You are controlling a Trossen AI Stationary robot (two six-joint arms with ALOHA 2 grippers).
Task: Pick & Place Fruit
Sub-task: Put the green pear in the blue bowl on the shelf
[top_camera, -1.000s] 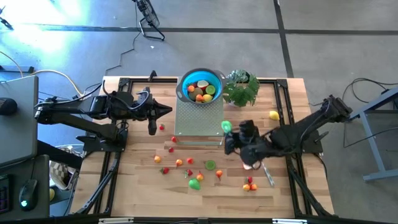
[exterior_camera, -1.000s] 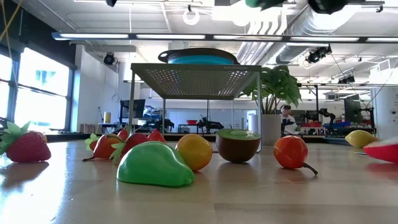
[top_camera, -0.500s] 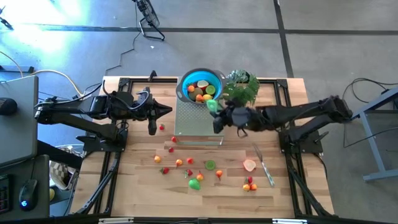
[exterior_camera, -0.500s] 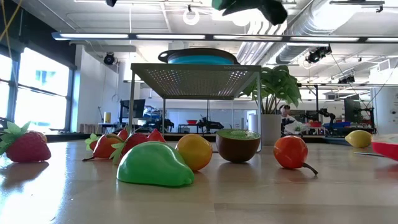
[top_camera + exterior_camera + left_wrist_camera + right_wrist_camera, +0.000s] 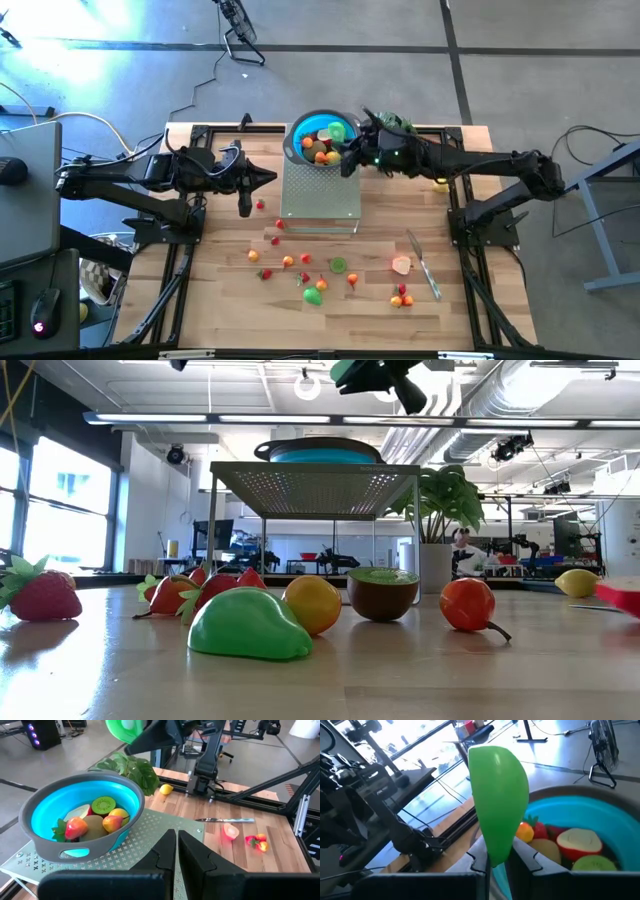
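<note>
Two grippers are in view. The right gripper (image 5: 345, 140) is clamped on a green fruit, fingers nearly together, holding it over the rim of the blue bowl (image 5: 300, 135); its arm extends from the table's right side across the leafy plant (image 5: 392, 128). The left gripper (image 5: 270, 177) is fully closed and holds nothing; its arm waits over the table's left half, beside the perforated metal stand (image 5: 320, 190). The bowl sits on the stand and contains several fruits (image 5: 95, 817). More fruits (image 5: 305, 275) lie scattered on the wooden table (image 5: 220, 290), with a silver knife (image 5: 424, 264) near the right edge.
</note>
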